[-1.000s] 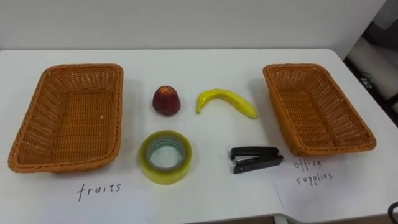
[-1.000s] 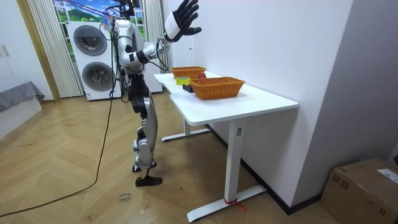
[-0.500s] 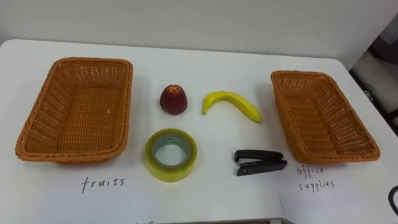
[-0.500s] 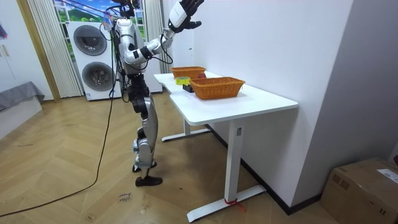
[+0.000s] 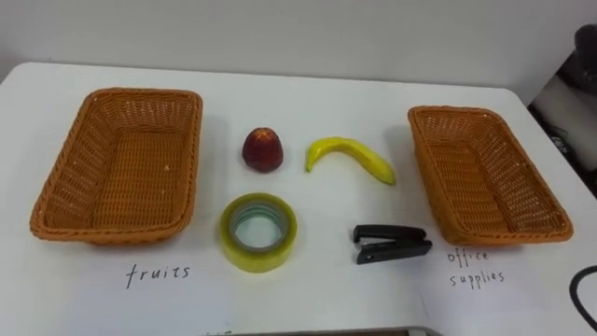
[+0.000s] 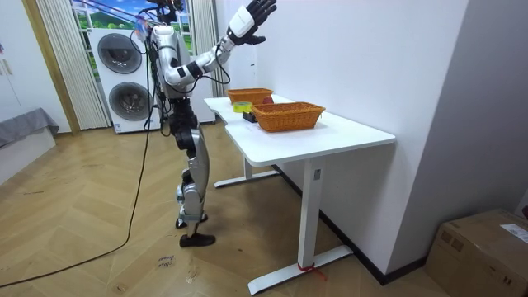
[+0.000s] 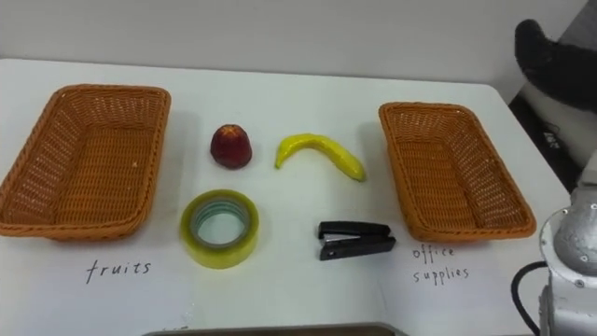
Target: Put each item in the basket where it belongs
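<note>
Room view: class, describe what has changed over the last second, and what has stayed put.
The raised right hand, fingers open, moved toward the room view's right, slightly higher. The apple, banana, tape roll, stapler, left basket and right basket stayed put; nothing grasped.

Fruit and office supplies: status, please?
Right hand raised, open, empty. Apple, banana, tape roll, stapler on table, unsorted. Fruits basket, office basket empty. Nothing blocking.

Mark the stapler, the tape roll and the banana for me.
stapler (image 5: 390, 244): left eye view, middle of its black body.
tape roll (image 5: 259, 262): left eye view, front wall of the ring.
banana (image 5: 352, 152): left eye view, middle of its curve.
</note>
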Robot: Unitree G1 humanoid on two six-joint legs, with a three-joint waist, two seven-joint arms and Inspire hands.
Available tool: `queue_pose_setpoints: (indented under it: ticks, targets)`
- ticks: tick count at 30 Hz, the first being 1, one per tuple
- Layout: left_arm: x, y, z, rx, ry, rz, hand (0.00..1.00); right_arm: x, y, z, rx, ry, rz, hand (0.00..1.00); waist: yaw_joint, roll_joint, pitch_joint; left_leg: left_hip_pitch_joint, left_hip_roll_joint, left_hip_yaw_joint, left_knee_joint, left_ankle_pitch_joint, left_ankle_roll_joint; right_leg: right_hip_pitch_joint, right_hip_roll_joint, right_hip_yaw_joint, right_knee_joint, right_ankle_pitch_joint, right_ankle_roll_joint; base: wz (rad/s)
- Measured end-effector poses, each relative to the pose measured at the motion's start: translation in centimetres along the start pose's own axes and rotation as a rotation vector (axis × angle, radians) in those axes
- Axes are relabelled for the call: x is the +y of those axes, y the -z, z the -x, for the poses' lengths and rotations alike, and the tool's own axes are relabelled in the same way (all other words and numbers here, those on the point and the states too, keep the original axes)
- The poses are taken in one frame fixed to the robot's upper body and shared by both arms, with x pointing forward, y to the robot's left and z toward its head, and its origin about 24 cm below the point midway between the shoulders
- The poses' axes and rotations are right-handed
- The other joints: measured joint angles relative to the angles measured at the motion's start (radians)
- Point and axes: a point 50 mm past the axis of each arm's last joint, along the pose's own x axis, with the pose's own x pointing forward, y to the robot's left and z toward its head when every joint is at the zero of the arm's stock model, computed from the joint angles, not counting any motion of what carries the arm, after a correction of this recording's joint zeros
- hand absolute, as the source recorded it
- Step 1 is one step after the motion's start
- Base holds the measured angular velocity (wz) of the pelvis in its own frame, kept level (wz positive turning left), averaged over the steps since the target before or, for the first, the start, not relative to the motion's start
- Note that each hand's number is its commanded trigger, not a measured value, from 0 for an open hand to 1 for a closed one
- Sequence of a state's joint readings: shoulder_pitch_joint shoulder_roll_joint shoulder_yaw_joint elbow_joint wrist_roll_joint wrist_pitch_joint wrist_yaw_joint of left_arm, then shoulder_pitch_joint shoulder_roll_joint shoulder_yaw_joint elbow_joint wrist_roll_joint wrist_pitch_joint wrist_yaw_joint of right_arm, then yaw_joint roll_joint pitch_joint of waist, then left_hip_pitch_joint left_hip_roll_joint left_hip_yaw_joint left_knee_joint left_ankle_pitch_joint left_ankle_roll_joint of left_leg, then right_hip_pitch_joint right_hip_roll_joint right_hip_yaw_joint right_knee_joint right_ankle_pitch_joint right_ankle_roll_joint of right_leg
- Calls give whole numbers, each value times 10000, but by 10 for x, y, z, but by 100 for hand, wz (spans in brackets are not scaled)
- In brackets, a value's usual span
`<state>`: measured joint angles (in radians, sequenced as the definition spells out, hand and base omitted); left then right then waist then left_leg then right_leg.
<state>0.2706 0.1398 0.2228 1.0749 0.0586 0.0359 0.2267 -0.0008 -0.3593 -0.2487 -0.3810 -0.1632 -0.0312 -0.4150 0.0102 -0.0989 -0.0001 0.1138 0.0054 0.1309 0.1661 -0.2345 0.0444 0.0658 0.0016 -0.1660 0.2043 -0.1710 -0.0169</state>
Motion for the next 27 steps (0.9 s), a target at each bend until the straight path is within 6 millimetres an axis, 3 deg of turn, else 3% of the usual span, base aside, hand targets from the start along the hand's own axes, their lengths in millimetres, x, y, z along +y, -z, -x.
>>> queue_pose_setpoints:
  ticks: [5, 19, 27]
  targets:
    - [4, -10, -2, -336, -57, -232, 0, 18, -4, 3, -307, -1758, 177, 0, 75, -94, -9, -6, 8, 0, 4, 2, -3, 1, 2, -17, -2, 5, -7, 0]
    - [7, -15, -3, -597, -97, -315, 0, 26, -6, 5, -621, -3131, 1024, 0, 272, -157, -25, 3, 8, -1, 4, 2, -4, 19, 4, -11, -11, 6, -9, 0]
    - [6, -13, -3, -647, -42, -719, 0, 36, 0, 10, -339, -4407, 971, 0, 272, -140, 23, 8, 8, 14, -4, 3, -3, 20, 7, 8, -18, 9, -13, 0]
